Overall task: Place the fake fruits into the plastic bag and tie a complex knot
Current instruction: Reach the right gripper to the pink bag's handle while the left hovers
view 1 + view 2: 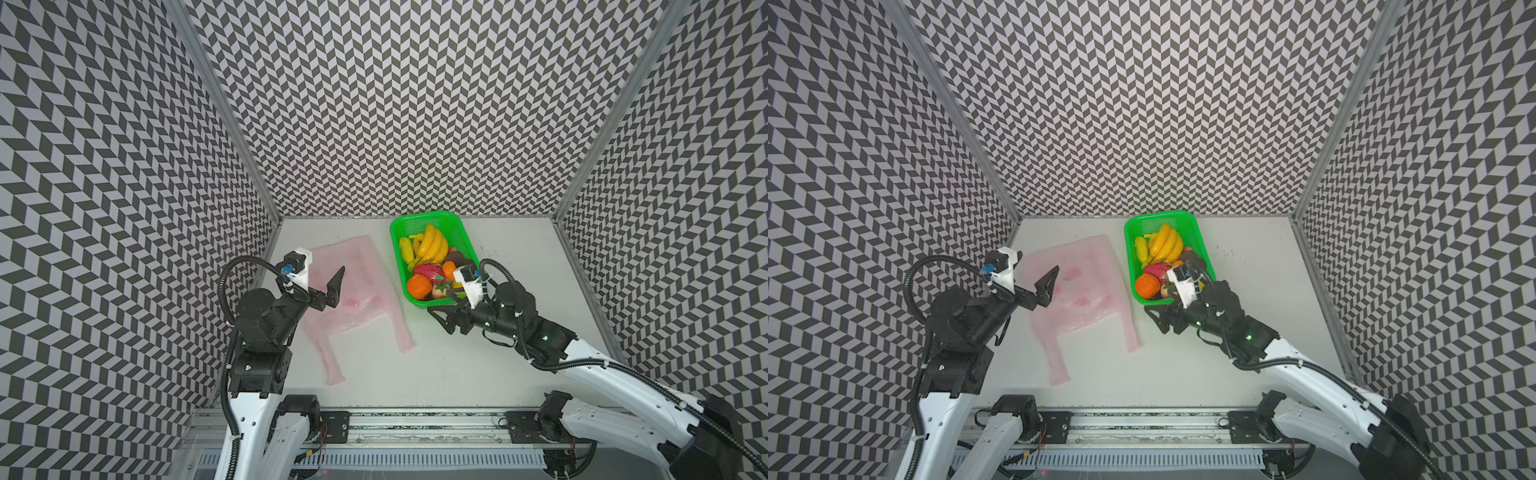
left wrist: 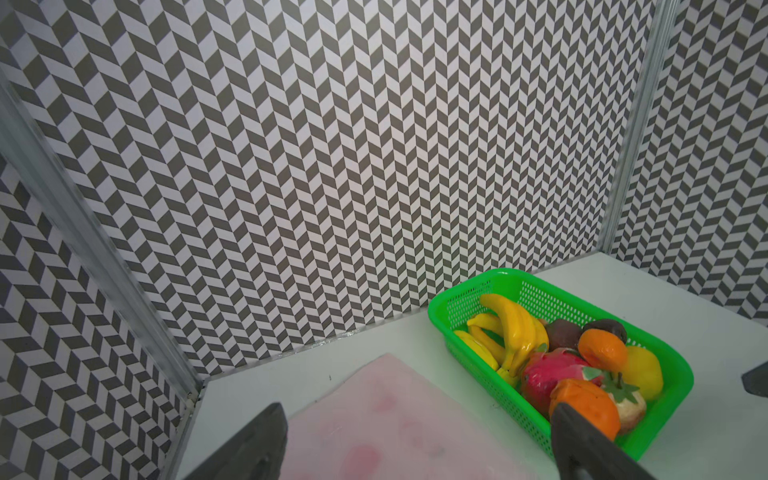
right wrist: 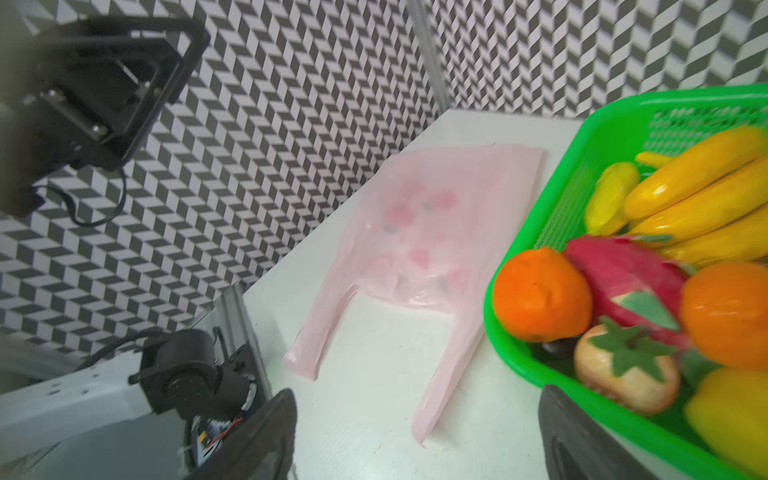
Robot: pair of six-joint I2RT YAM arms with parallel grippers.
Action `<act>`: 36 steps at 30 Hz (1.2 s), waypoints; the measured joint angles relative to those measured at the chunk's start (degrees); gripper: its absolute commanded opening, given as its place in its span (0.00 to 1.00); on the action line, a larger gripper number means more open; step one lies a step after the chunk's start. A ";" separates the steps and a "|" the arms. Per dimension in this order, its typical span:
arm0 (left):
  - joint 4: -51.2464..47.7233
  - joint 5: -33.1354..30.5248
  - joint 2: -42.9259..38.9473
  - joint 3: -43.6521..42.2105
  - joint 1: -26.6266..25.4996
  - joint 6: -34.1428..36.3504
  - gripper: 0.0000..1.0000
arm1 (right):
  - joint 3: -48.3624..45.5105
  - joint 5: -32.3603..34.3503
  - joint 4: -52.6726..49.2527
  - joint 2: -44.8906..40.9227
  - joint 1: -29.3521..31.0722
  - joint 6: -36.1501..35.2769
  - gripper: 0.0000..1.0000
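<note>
- Your tabletop (image 1: 457,374) is carrying the flat pink bag (image 1: 353,282), its handles pointing back toward the arms.
- The green basket (image 1: 424,215) is sitting just beside it, holding all the fruits (image 1: 432,245).
- Your right claw (image 3: 415,436), spread and empty, is hovering at the basket's near end, nearer the fruits.
- Your left claw (image 2: 415,449), spread, is hanging over the bag.

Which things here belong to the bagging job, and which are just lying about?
Job: plastic bag, lying flat on the table; fake fruits, piled in the green basket.
Not the job: the basket itself, merely their container; the table.
</note>
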 measured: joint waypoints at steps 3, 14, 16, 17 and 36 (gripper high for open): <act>-1.03 -1.88 0.02 -1.25 -0.68 2.19 1.00 | -1.11 3.50 -0.15 3.80 6.45 1.46 0.85; -2.95 -5.38 -1.40 -3.04 -0.70 3.93 1.00 | 8.46 13.81 -5.97 29.57 17.00 2.10 0.83; -3.10 -5.60 -1.62 -3.04 -0.70 4.04 1.00 | 9.44 14.95 -5.81 32.63 17.27 2.14 0.83; -3.13 -5.62 -1.68 -3.04 -0.70 4.07 1.00 | 9.73 15.65 -5.79 33.99 17.27 2.16 0.83; -3.58 -5.60 -2.97 -3.04 -0.70 4.46 0.99 | 14.60 22.69 -3.98 43.69 17.25 2.60 0.19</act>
